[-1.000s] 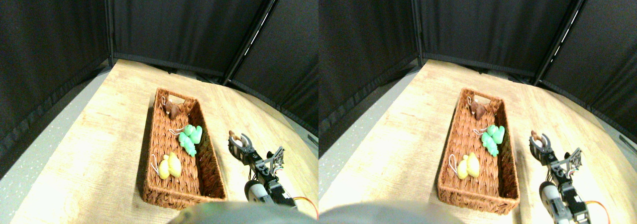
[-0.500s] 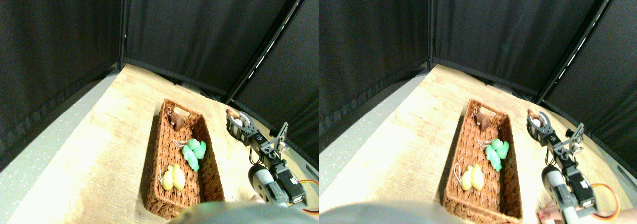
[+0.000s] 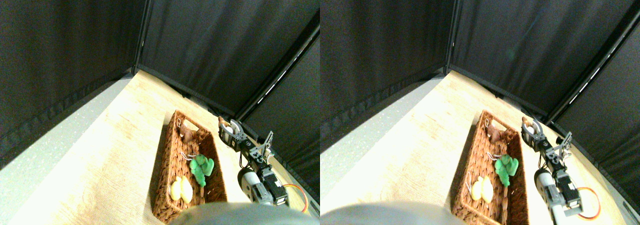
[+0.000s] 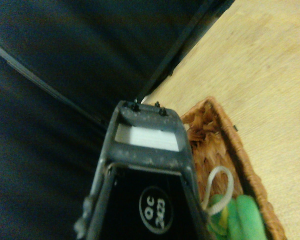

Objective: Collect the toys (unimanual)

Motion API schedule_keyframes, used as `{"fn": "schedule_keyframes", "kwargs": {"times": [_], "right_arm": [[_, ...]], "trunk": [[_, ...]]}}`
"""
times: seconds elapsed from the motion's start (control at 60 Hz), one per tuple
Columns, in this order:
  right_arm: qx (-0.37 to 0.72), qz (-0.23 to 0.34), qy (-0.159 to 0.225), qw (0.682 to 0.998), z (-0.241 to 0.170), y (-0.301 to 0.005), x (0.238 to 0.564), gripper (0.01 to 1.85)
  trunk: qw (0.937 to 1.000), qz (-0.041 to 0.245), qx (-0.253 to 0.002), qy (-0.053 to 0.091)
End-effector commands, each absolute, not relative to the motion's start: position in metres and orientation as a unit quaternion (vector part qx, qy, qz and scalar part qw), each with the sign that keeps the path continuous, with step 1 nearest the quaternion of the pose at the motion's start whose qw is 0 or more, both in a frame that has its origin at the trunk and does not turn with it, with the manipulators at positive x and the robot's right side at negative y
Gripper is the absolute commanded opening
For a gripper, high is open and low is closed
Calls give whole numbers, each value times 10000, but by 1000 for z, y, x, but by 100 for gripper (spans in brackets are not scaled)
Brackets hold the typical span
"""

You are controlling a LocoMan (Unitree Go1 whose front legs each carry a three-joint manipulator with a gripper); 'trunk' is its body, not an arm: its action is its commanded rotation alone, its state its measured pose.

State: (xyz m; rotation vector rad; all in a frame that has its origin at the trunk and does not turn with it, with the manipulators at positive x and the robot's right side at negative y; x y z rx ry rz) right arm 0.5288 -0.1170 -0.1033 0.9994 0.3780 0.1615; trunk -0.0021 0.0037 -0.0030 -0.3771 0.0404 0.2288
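- The right gripper (image 3: pixel 227 127) is empty, raised above the table beside the far right corner of the basket (image 3: pixel 165 185).
- The jaws hold no toy, with something pale showing between them.
- Three toys lie inside the woven basket: a brown toy (image 3: pixel 186 132) at the far end, a green toy (image 3: pixel 202 168) towards the middle, and a yellow toy (image 3: pixel 180 190) at the near end.
- From the wrist camera, the green toy (image 4: pixel 238 216) and its white loop cord (image 4: pixel 219 187) appear beside the dark jaw frame, within the wicker wall (image 4: pixel 247 165).
- The basket rests on a pale wooden table (image 3: pixel 115 150).
- Black curtains (image 3: pixel 210 45) close off the scene behind.
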Motion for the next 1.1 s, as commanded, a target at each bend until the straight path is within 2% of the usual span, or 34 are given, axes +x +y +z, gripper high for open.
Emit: {"fn": "schedule_keyframes", "kwargs": {"times": [0.017, 0.2, 0.217, 0.233, 0.317, 0.333, 0.417, 0.5, 0.567, 0.617, 0.65, 0.717, 0.733, 0.817, 0.85, 0.9, 1.017, 1.083, 1.1], "right_arm": [[4979, 867, 1908, 8415, -103, -110, 531, 26], [5137, 831, 2077, 8283, -108, -97, 530, 19], [5034, 800, 2123, 8337, -107, -96, 529, 27], [5034, 800, 2123, 8337, -107, -96, 529, 27], [4969, 740, 2338, 8324, -105, -94, 526, 71], [4969, 740, 2338, 8324, -105, -94, 526, 71], [4860, 811, 2423, 8358, -105, -95, 526, 101], [4773, 862, 2432, 8400, -105, -97, 527, 113], [4778, 854, 2413, 8404, -104, -98, 528, 116], [4712, 815, 2292, 8478, -103, -102, 527, 121], [4724, 812, 2261, 8480, -103, -105, 528, 120], [4786, 780, 2070, 8497, -103, -117, 528, 99], [4786, 780, 2070, 8497, -103, -117, 528, 99], [4946, 542, 1725, 8501, -106, -141, 529, 71], [4989, 502, 1651, 8493, -109, -148, 531, 68], [5174, 155, 1392, 8442, -113, -168, 529, 62], [5120, -183, 1118, 8515, -121, -201, 526, 61], [5385, -458, 965, 8358, -128, -219, 516, 51], [5370, -518, 959, 8365, -130, -223, 513, 53]], "trunk": [[9737, 1302, -1851, 251], [9731, 1329, -1867, 245], [9731, 1329, -1867, 245], [9731, 1329, -1867, 245], [9730, 1324, -1872, 267], [9731, 1320, -1868, 275], [9734, 1308, -1862, 272], [9737, 1293, -1856, 274], [9744, 1269, -1835, 274], [9749, 1250, -1822, 284], [9755, 1229, -1801, 283], [9768, 1187, -1761, 292], [9772, 1171, -1744, 295], [9796, 1079, -1665, 332], [9805, 1041, -1632, 347], [9820, 971, -1578, 377], [9856, 785, -1426, 450], [9877, 630, -1344, 496], [9881, 590, -1330, 503]]}}
